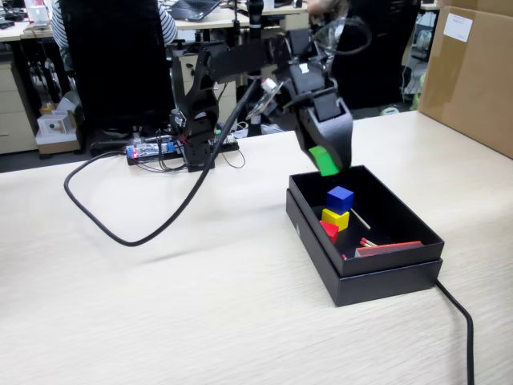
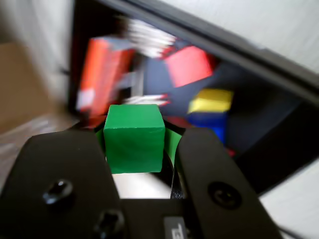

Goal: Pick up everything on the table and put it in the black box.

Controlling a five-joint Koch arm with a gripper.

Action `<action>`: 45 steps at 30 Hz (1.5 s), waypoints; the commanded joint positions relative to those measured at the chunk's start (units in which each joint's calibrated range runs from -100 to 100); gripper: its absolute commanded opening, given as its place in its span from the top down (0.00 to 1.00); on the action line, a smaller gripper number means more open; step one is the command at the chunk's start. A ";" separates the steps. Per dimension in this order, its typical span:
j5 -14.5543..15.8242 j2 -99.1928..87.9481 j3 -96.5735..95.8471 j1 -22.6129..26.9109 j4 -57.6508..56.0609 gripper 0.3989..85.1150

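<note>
Gripper [image 2: 135,149] clamped on green cube [image 2: 134,137], held over black box [image 1: 417,241] for the drop (blue [image 1: 340,198], yellow [image 1: 335,218], red [image 1: 329,231] cubes already inside).

No readable text in either view except the letters "EL" on the gripper in the wrist view.

A white label [image 1: 458,26] sits on the brown carton [image 1: 473,72] at the right edge of the fixed view, but its print is too small to read. In the wrist view, a pale mark [image 2: 171,232] at the bottom edge of the gripper body is cut off and blurred, so only "EL" can be made out.
</note>
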 commanded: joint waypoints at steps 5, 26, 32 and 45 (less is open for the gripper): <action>0.34 7.39 1.68 0.54 -2.54 0.97; 0.29 -5.92 -12.29 0.00 -1.85 0.48; -0.05 -28.30 -21.62 -1.81 -1.24 0.45; -3.47 -71.90 -54.35 -9.52 14.05 0.44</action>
